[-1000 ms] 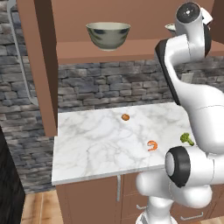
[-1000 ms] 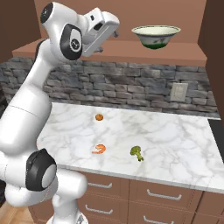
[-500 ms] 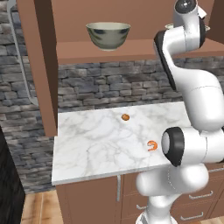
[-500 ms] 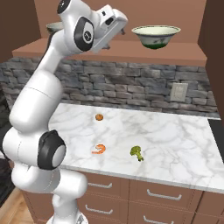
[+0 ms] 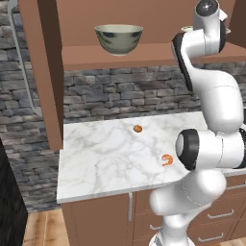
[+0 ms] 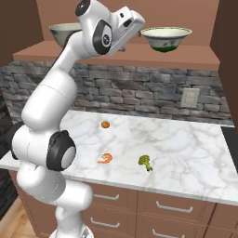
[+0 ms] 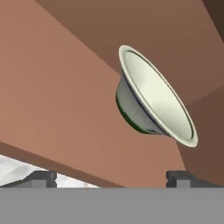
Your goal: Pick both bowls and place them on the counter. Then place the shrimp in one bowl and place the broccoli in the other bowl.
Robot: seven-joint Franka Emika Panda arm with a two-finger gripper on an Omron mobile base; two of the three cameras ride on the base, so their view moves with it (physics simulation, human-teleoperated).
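Observation:
The smaller cream-green bowl stands on the brown shelf, and in the hand view this bowl appears tilted ahead of my fingertips. My gripper is open with nothing between its fingers. In the right base view the gripper is up at shelf height, just left of that bowl and apart from it. The larger grey-green bowl sits further left on the shelf. On the marble counter lie the shrimp and the broccoli. The shrimp also shows beside my arm.
A small orange-brown ball lies on the counter behind the shrimp. A stone wall with a white outlet backs the counter. The wooden shelf runs above it, with a wooden upright at its left end.
My hand has swung to the right along the shelf, closer to the smaller bowl. The bowls, shrimp and broccoli have not moved.

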